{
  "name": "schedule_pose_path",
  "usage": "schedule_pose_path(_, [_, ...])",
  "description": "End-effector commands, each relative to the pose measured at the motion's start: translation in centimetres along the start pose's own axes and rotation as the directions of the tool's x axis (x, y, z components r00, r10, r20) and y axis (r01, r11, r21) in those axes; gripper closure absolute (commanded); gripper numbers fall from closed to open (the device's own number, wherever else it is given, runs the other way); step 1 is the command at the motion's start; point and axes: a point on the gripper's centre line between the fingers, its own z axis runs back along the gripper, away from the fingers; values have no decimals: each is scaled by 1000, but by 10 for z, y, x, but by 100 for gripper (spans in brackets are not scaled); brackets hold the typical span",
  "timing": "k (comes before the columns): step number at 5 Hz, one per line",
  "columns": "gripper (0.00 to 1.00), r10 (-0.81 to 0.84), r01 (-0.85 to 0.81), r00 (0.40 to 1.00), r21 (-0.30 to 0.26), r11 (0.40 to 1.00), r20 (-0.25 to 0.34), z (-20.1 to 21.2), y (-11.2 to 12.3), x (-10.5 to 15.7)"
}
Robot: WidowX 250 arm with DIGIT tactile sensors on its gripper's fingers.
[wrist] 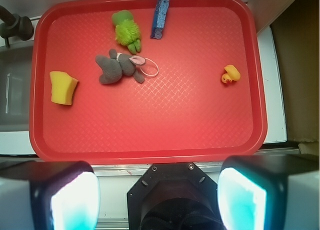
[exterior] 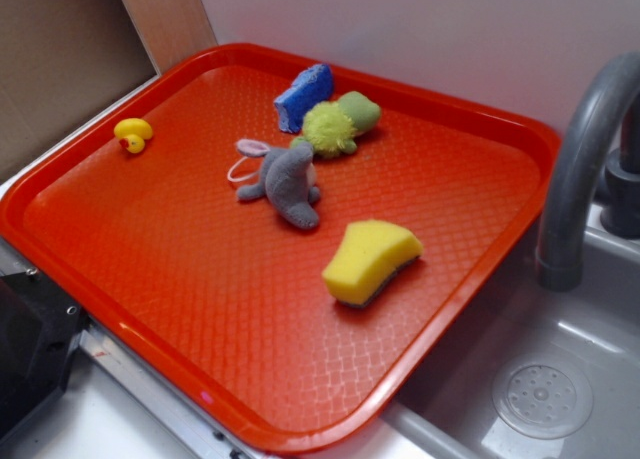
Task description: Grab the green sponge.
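Note:
The green sponge [exterior: 370,262] is a yellow foam wedge with a thin dark scouring layer underneath. It lies on the red tray [exterior: 150,289] near the tray's right edge, beside the sink. In the wrist view the sponge [wrist: 63,87] lies at the tray's left side. My gripper [wrist: 159,197] is high above the tray's near edge, far from the sponge. Its jaws are wide apart and hold nothing. The gripper is out of sight in the exterior view.
A grey plush mouse [exterior: 285,179], a fuzzy lime-green toy [exterior: 335,125], a blue sponge [exterior: 303,96] and a yellow rubber duck [exterior: 132,134] lie on the tray. A grey faucet [exterior: 585,149] and sink [exterior: 560,379] are on the right.

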Motion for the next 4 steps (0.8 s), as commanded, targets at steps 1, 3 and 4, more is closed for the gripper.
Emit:
schedule_pose_path(1, [0, 0, 0, 1000, 0, 1000, 0, 0, 0, 0])
schedule_pose_path(3, [0, 174, -167, 979, -73, 983, 104, -39, -44, 25])
schedule_pose_path(4, [0, 151, -145, 982, -58, 988, 110, -69, -76, 44])
